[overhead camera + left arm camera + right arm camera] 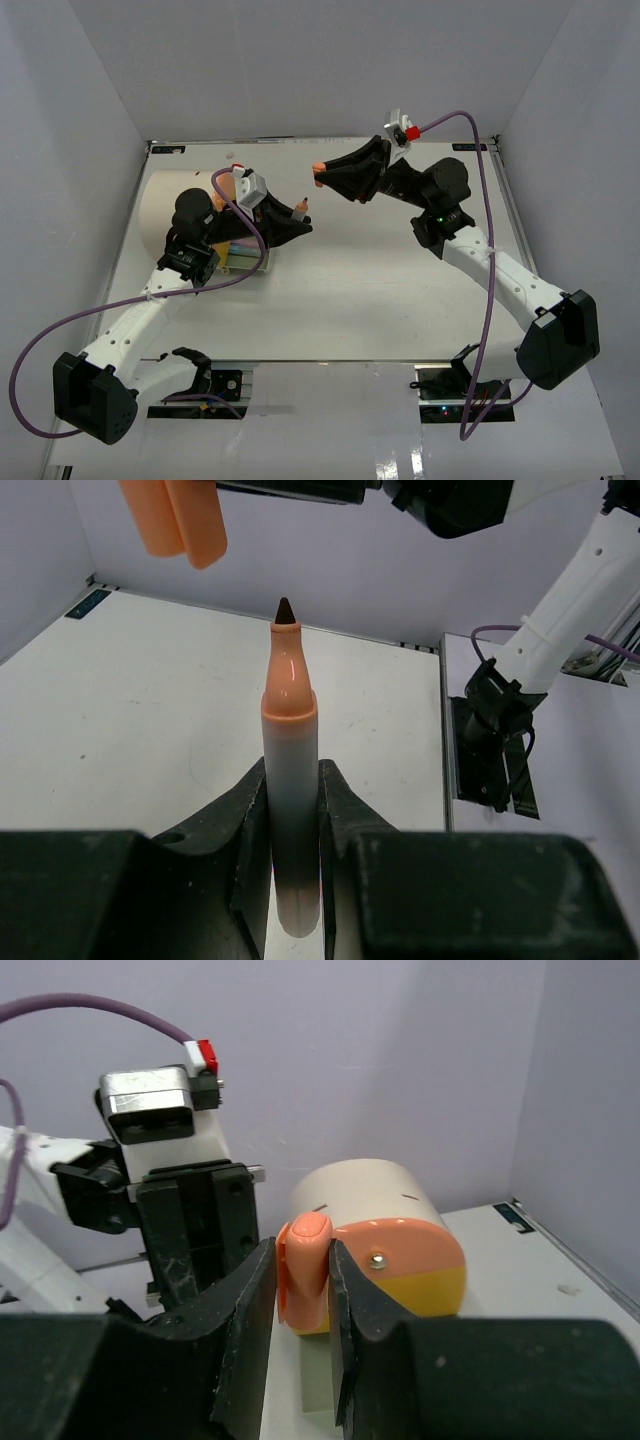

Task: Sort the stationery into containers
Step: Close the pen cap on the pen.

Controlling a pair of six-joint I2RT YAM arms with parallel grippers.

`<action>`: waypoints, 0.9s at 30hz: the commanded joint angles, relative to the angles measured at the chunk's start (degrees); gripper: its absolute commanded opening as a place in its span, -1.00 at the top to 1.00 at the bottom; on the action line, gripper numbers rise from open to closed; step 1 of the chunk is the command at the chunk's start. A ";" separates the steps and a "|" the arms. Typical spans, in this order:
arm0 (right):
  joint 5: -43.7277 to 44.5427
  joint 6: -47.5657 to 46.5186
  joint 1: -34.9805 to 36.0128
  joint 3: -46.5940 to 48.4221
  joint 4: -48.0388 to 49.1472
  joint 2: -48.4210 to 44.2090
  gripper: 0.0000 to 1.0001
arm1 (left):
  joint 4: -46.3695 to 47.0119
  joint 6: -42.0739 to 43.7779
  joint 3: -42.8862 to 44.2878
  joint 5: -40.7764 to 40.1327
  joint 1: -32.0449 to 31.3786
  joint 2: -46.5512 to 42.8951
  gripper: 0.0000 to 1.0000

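The left end effector [293,780] is pressed onto a marker [290,730]. It pinches the pale barrel low down, so the orange collar and bare dark tip stick up above the fingers. The right end effector [303,1250] is pinching a small orange cap [302,1285] in the air. We see both raised over the counter [380,290], near each other but not touching. From the left wrist, the cap hangs beyond the tip, higher and left of the marker's long axis. From above, it lies slightly farther back. We judge capping comes next, so tip and cap must line up. The cream drum [160,210] and its open drawer [262,265] sit beside the left arm, nearer it.
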 commanded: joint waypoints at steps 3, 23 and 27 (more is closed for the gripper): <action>-4.37 9.13 1.51 0.57 13.33 1.10 0.84 | 7.38 -1.10 -0.87 4.56 -0.31 -1.23 1.00; -6.66 16.79 3.09 -0.22 25.37 2.94 0.84 | 13.02 -5.40 0.19 5.27 -0.31 1.14 1.00; -7.10 17.76 3.44 0.14 26.17 3.82 0.83 | 13.72 -5.93 0.45 5.18 -0.40 1.41 1.00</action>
